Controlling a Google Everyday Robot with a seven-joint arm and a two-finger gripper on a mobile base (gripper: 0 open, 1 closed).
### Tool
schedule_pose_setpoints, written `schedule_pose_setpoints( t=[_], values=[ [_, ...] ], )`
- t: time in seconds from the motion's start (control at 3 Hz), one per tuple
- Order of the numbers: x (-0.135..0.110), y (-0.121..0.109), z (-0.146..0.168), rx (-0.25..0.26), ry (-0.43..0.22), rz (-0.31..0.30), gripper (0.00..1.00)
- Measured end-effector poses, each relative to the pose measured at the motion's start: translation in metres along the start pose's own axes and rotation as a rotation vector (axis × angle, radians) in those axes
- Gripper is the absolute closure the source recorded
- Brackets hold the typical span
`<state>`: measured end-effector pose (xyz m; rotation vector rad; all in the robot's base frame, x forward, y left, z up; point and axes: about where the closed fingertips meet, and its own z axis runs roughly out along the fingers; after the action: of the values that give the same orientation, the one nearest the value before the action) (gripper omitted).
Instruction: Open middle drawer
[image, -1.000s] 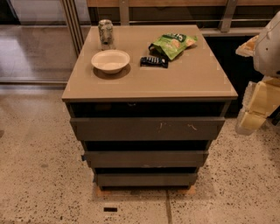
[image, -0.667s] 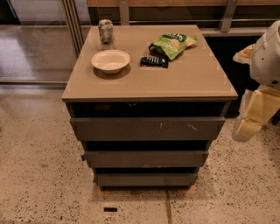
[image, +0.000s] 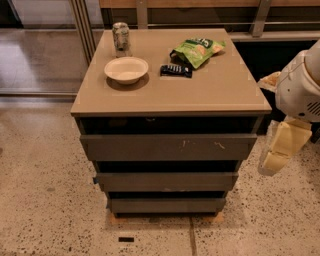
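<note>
The tan-topped cabinet (image: 210, 95) has three stacked grey drawer fronts. The middle drawer (image: 167, 181) is the plain dark grey front below the scratched top front (image: 167, 146) and above the lowest front (image: 167, 205). No tray shows inside it. My gripper (image: 274, 159), cream-coloured under a white arm housing (image: 300, 85), hangs to the right of the cabinet, level with the top and middle fronts. It is apart from the cabinet and touches no drawer.
On the cabinet top are a white bowl (image: 126, 69), a drink can (image: 120, 36), a green chip bag (image: 197, 50) and a dark snack bar (image: 176, 70). Speckled floor lies in front. A railing and dark shelving run behind.
My gripper has moved down and a little left, closer to the cabinet's right side. The drawers and the items on top have not moved.
</note>
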<state>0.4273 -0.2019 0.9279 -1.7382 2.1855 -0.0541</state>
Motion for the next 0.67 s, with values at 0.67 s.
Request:
schedule_pose_setpoints(
  t=[0.67],
  values=[
    [0.016, 0.006, 0.036, -0.027, -0.014, 0.006, 0.0]
  ],
)
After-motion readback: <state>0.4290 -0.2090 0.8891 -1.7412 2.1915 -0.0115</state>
